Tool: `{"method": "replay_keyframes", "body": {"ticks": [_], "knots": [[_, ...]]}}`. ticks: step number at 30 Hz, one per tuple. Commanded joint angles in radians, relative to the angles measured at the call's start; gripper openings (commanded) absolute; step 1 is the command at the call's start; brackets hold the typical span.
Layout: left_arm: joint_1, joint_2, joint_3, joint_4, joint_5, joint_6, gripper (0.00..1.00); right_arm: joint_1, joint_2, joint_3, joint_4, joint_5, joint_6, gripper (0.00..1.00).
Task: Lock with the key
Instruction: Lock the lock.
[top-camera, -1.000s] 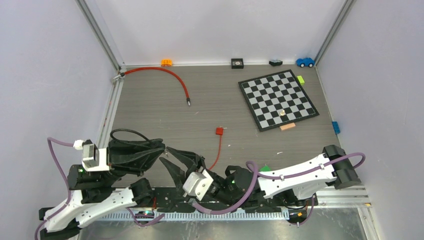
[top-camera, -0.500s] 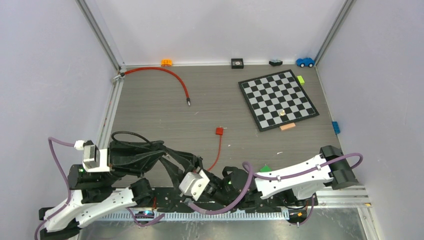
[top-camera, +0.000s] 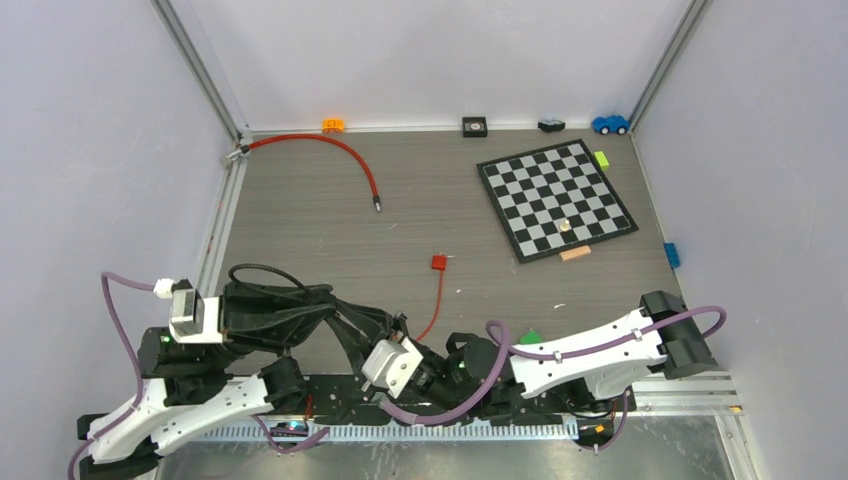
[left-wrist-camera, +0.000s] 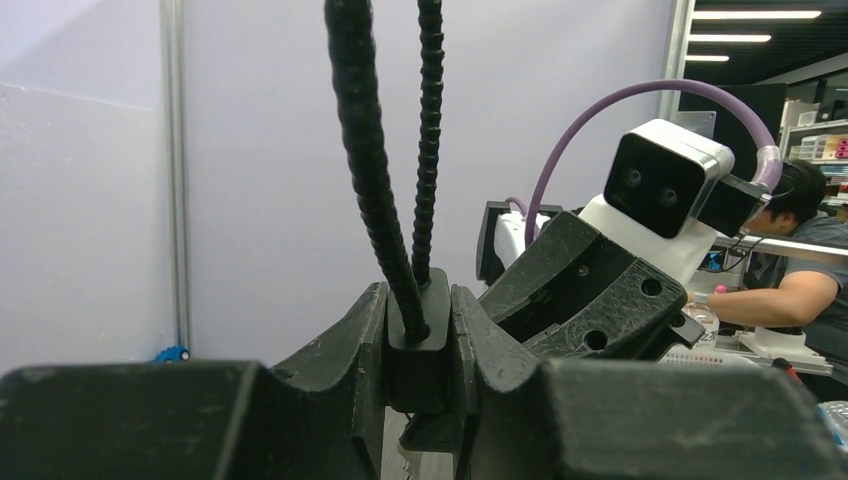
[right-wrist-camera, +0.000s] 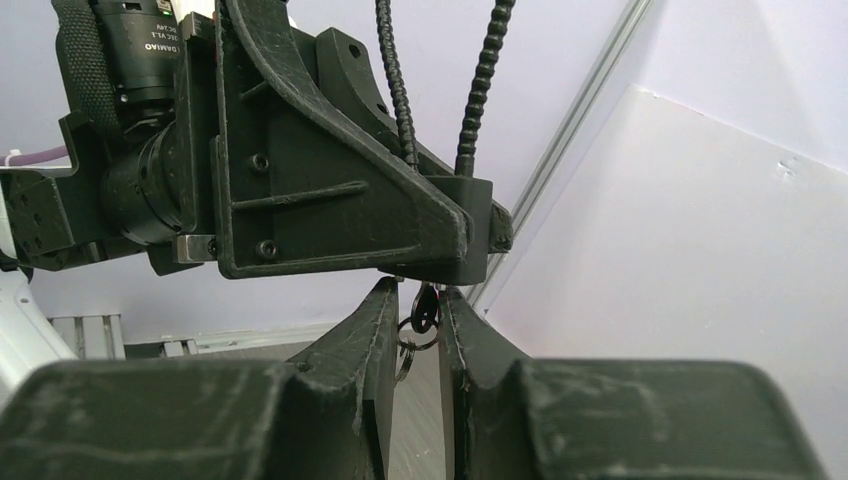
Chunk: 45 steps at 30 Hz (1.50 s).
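Black cable lock (left-wrist-camera: 418, 350), a small block-shaped body with two ribbed black cable ends (left-wrist-camera: 372, 160) rising from its top, sits low in the centre of the left wrist view. It is clamped upright between the two fingers of the left end effector (left-wrist-camera: 418, 305), which is closed tight on both its sides. In the right wrist view the same lock body shows at mid-frame, and a small dark key (right-wrist-camera: 424, 312) with a thin metal key ring (right-wrist-camera: 406, 352) hangs below its underside. The right end effector (right-wrist-camera: 416, 295) stands just beneath, fingers narrowly apart with the key between them; whether they pinch it I cannot tell. From above, both end effectors meet at the lower centre, over the near edge of the grey wood-grain desk (top-camera: 300, 220).
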Motion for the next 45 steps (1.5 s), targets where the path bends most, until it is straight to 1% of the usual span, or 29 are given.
{"method": "replay_keyframes", "body": {"ticks": [1,4,13,19,22,23,25,26,27,29,32,37,45], "knots": [[0.002,0.013,0.011,0.041,0.023,-0.002,0.00,0.007,-0.060,-0.016,0.065,-0.024,0.064,0.01],[0.001,0.012,0.014,0.038,0.031,0.001,0.00,0.007,-0.091,-0.034,0.027,-0.055,0.117,0.01],[0.001,0.020,0.027,0.037,0.078,0.002,0.00,-0.002,-0.201,-0.054,-0.168,-0.185,0.275,0.01],[0.002,0.027,0.027,0.048,0.111,-0.007,0.00,-0.022,-0.240,-0.065,-0.231,-0.254,0.351,0.01],[0.002,0.025,0.029,0.046,0.117,-0.008,0.00,-0.024,-0.252,-0.069,-0.248,-0.260,0.363,0.02],[0.002,0.022,0.029,0.044,0.115,-0.008,0.00,-0.025,-0.254,-0.069,-0.256,-0.258,0.366,0.09],[0.002,0.016,0.029,0.041,0.111,-0.006,0.00,-0.024,-0.258,-0.067,-0.288,-0.259,0.364,0.29],[0.002,0.014,0.029,0.039,0.107,-0.004,0.00,-0.024,-0.260,-0.063,-0.308,-0.261,0.361,0.36],[0.002,0.012,0.030,0.037,0.104,-0.005,0.00,-0.024,-0.260,-0.060,-0.325,-0.261,0.359,0.42],[0.001,0.010,0.032,0.028,0.102,-0.001,0.00,-0.024,-0.259,-0.055,-0.350,-0.263,0.353,0.48],[0.001,0.006,0.033,0.018,0.098,0.004,0.00,-0.024,-0.254,-0.051,-0.357,-0.262,0.348,0.51],[0.001,0.003,0.032,0.013,0.093,0.006,0.00,-0.024,-0.245,-0.050,-0.341,-0.259,0.339,0.51],[0.002,0.014,0.030,0.019,0.101,0.001,0.00,-0.024,-0.224,-0.049,-0.276,-0.232,0.310,0.47]]}}
